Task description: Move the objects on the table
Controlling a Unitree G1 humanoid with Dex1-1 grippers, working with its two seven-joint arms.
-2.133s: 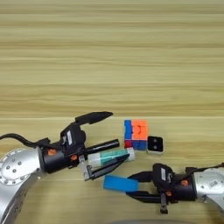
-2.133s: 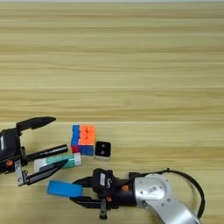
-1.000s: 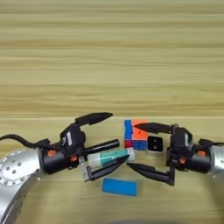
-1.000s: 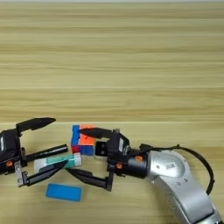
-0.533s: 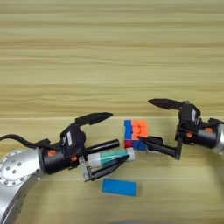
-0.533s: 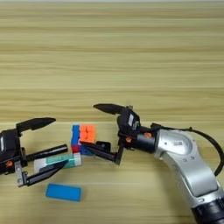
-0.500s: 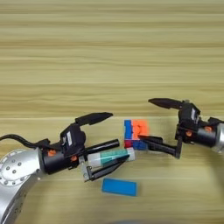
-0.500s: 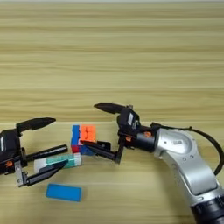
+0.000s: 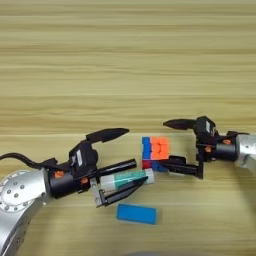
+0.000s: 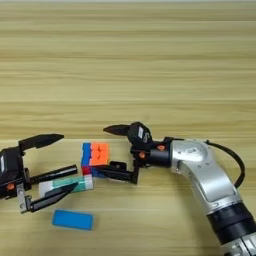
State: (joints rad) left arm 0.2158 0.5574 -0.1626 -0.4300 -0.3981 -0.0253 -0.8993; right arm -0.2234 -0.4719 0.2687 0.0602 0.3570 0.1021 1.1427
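The multicoloured puzzle cube point(image 9: 156, 151) sits at the front middle of the table point(image 9: 125, 60). My right gripper point(image 9: 166, 145) is open at the cube's right side, with one finger above its top right corner and the other along its lower right edge. The small white square is hidden there. My left gripper point(image 9: 137, 156) is also open. The black marker pen point(image 9: 118, 167) and the white-green glue stick point(image 9: 127, 178) lie between its fingers. The flat blue block point(image 9: 136, 214) lies free near the front edge, below the glue stick.
The right arm's silver forearm point(image 10: 210, 180) runs off toward the front right corner. The left arm's silver body point(image 9: 17, 192) fills the front left corner. A cable point(image 10: 235, 160) loops beside the right arm.
My right gripper left the blue block at the front, swung up and to the right, then came in against the cube's right side. Its lower finger now covers the white square. The left gripper held still.
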